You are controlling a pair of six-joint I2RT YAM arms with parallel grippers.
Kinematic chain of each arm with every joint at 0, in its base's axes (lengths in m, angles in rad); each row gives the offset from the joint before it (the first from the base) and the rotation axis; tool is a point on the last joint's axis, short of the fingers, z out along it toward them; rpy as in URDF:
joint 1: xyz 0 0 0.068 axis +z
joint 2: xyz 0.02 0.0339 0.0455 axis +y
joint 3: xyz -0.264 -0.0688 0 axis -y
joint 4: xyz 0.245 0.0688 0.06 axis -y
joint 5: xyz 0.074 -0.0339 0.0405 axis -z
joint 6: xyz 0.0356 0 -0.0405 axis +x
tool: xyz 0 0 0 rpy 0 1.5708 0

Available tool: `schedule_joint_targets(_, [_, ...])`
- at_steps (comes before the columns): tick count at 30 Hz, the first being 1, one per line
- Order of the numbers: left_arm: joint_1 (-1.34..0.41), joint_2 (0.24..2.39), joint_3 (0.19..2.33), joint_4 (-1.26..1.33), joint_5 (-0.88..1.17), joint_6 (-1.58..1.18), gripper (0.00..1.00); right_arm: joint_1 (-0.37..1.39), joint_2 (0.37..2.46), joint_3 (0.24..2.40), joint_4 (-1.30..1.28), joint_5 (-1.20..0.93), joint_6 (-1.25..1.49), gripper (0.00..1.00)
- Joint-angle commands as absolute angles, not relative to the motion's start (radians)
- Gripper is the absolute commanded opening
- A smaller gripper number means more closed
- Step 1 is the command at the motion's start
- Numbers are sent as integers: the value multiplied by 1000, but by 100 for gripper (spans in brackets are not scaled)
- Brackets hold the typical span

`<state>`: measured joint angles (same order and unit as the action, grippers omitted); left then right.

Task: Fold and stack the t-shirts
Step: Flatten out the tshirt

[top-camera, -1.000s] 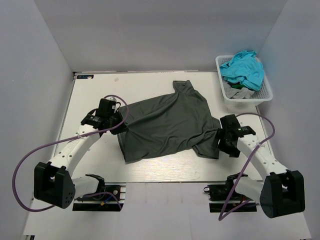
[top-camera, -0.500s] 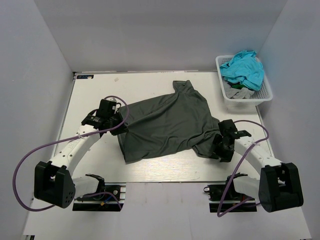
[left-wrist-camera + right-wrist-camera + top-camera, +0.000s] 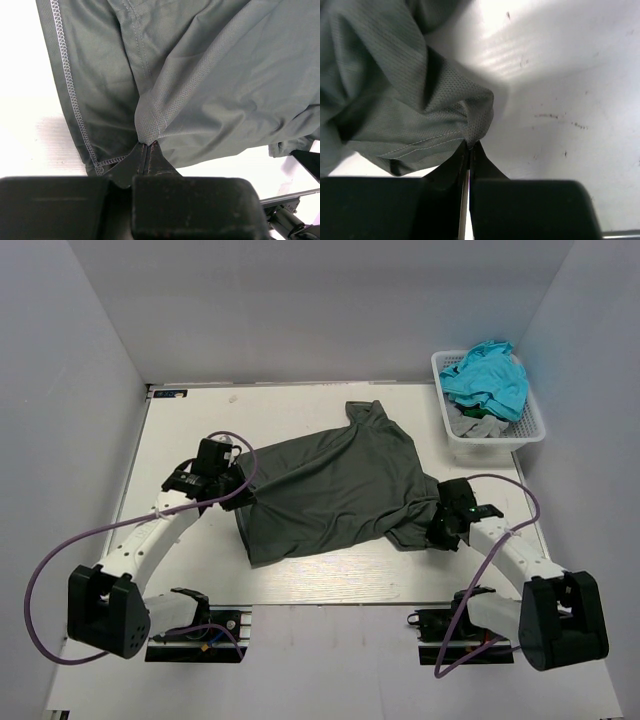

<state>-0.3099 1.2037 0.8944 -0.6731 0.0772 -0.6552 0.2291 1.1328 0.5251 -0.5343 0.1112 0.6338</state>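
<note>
Now underway: flattening the dark grey t-shirt (image 3: pixel 335 490) ahead of a first fold; no fold is showing yet.
Shirt position: lying rumpled and skewed across the middle of the white table (image 3: pixel 300 410), collar pointing to the right.
Left gripper (image 3: pixel 148 146): jaws are pinching a peak of cloth at a seam, beside the stitched hem.
Right gripper (image 3: pixel 470 145): jaws are pinching a bunched corner at the shirt's near-right edge.
Waiting: turquoise tee (image 3: pixel 487 375) and pale grey tee (image 3: pixel 478 425) are sitting in the white lattice basket (image 3: pixel 535 425), far right.
Next move, by my reading: both arms drawing apart evenly, keeping the cloth low and taut, without letting either pinch slip.
</note>
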Motion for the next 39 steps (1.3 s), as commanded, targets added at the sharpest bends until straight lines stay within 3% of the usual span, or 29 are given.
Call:
schedule_joint_targets(1, [-313, 1166, 910, -672, 64, -660, 0, 229, 1091, 555, -483, 150, 606, 0])
schedule_joint_targets(9, [-313, 1118, 992, -696, 106, -641, 0, 232, 930, 695, -485, 195, 451, 0])
schedule_joint_targets(19, [-313, 1063, 1209, -768, 97, -623, 0, 229, 862, 1033, -491, 354, 422, 0])
schedule_joint_targets(32, [-304, 1045, 1578, -957, -178, -614, 0, 229, 819, 1343, -446, 679, 266, 0])
schedule_joint_targets(39, [-304, 1023, 1690, -1005, -219, -623, 0, 221, 753, 1447, -443, 677, 247, 0])
